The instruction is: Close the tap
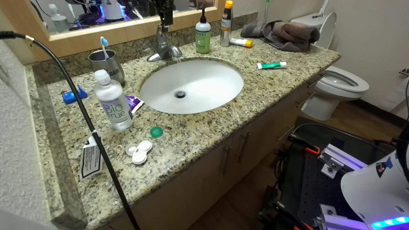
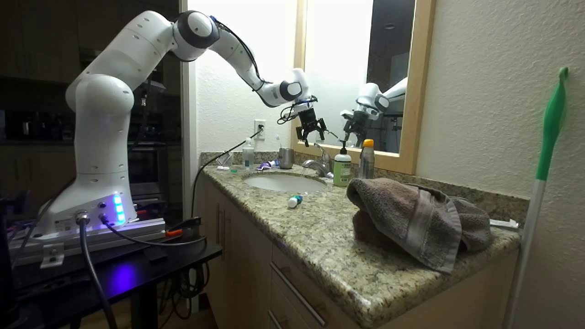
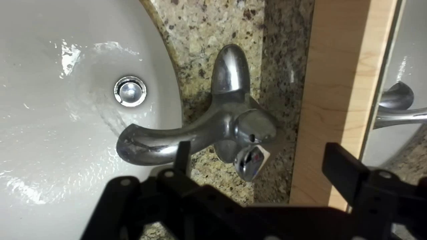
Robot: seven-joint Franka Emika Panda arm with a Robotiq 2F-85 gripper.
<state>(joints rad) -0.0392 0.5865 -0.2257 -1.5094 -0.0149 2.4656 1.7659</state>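
We have the end effector [image 2: 314,140], empty and spread, above the tap [image 3: 222,117] behind the basin [image 1: 207,84], the lever [image 3: 251,163] between the fingers [image 3: 182,158] in the wrist view, the spout [image 3: 150,146] pointing out over the basin.

In an exterior view, the wall [image 2: 228,109] beyond the basin [image 2: 284,183] is showing near white. Well apart from the basin, the background room [image 2: 41,91] is lying dark, and a black tabletop [image 2: 122,276] is taking a violet tint; blue lamps [image 2: 119,209] there are glowing in both exterior views. In the wrist view, the basin is returning patchy glare, the tap [image 3: 227,113] at its rim is carrying sharp highlights, and the mirror frame [image 3: 333,100] behind the basin is lying partly in shadow. Partly covering the basin, the gripper [image 3: 258,158] is appearing dark and slightly out of focus.
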